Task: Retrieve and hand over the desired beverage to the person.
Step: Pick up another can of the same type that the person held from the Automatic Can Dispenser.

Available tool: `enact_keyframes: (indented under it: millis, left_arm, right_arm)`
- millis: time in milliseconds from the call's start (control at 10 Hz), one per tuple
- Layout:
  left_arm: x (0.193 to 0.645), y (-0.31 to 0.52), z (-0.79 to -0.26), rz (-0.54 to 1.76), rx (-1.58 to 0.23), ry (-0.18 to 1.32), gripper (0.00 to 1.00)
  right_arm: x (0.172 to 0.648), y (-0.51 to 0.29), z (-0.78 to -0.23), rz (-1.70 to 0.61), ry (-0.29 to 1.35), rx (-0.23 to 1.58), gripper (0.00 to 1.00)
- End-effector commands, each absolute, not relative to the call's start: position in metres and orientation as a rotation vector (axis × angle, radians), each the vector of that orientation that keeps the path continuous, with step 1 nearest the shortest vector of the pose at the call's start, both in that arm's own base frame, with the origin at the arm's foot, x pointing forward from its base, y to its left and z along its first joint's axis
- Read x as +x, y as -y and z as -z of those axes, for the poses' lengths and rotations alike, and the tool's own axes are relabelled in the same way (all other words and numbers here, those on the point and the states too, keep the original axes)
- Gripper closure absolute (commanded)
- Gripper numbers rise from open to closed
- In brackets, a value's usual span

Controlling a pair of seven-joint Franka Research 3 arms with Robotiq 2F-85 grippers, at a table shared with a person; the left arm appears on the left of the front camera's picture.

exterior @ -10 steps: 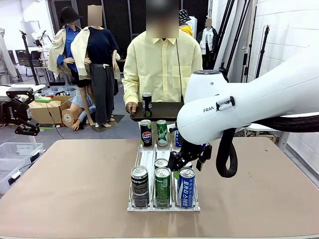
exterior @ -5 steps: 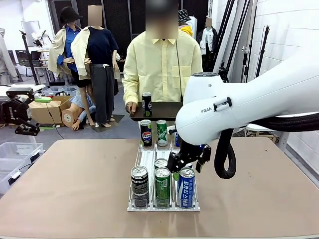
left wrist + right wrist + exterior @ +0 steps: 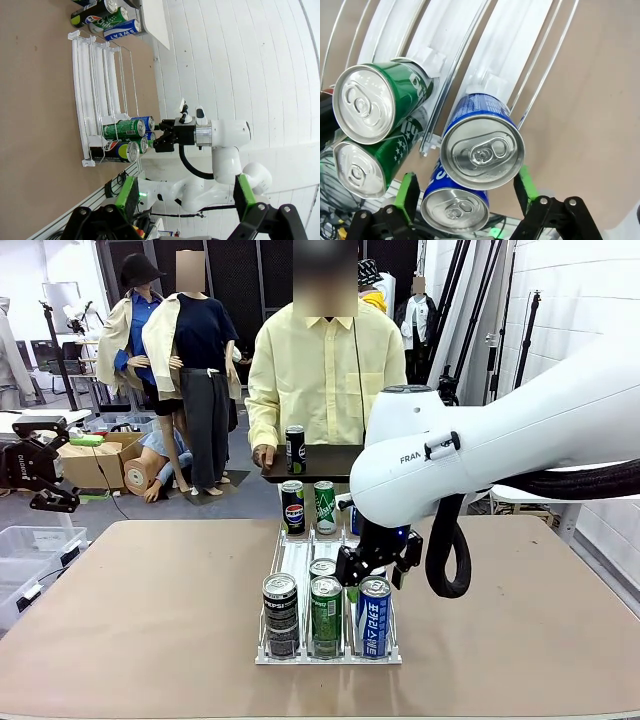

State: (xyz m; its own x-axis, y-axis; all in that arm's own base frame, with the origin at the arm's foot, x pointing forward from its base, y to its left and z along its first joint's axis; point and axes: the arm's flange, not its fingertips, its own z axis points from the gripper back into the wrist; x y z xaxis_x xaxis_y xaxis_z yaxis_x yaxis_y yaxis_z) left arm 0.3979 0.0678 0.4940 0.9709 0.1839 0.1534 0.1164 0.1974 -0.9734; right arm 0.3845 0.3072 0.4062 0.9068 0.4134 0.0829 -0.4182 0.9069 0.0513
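Over the last second the right gripper (image 3: 466, 192) has barely moved in the front view; its fingers have begun to narrow but stand open, astride the blue can (image 3: 482, 152), not yet clamped; I judge the pick is starting. Left gripper (image 3: 185, 186): fingers wide, empty. The can is blue-printed with a silver top; it stands upright in the rack (image 3: 297, 552) on the tabletop (image 3: 150, 600); the person (image 3: 325, 380) waits opposite.

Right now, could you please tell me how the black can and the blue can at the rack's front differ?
The black can stands in the left lane of the rack, the blue can in the right. The black can bears a Pepsi logo; the blue can has white lettering. The open right gripper hangs just behind the blue can, away from the black can. Both stand upright at the near end.
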Motion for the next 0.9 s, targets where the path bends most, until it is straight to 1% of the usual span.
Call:
enact_keyframes:
  millis: [0, 200, 600, 700, 800]
  left_arm:
    - [0.3959, -0.068, -0.4959, -0.048, -1.384, 0.266, 0.0]
    - [0.3959, -0.068, -0.4959, -0.048, -1.384, 0.266, 0.0]
    - [0.3959, -0.068, -0.4959, -0.048, -1.384, 0.266, 0.0]
    - [0.3959, -0.068, -0.4959, -0.048, -1.384, 0.266, 0.0]
    - [0.3959, -0.068, -0.4959, -0.048, -1.384, 0.266, 0.0]
  right_arm:
    - [0.3899, -0.3118, -0.4066, -0.4, 0.057, 0.032, 0.24]
    - [0.3906, -0.3106, -0.4065, -0.396, 0.051, 0.029, 0.47]
    - [0.3904, -0.3098, -0.4054, -0.383, 0.043, 0.026, 0.96]
    - [0.391, -0.3097, -0.405, -0.377, 0.042, 0.024, 1.0]
    - [0.393, -0.3089, -0.4062, -0.363, 0.05, 0.022, 1.0]
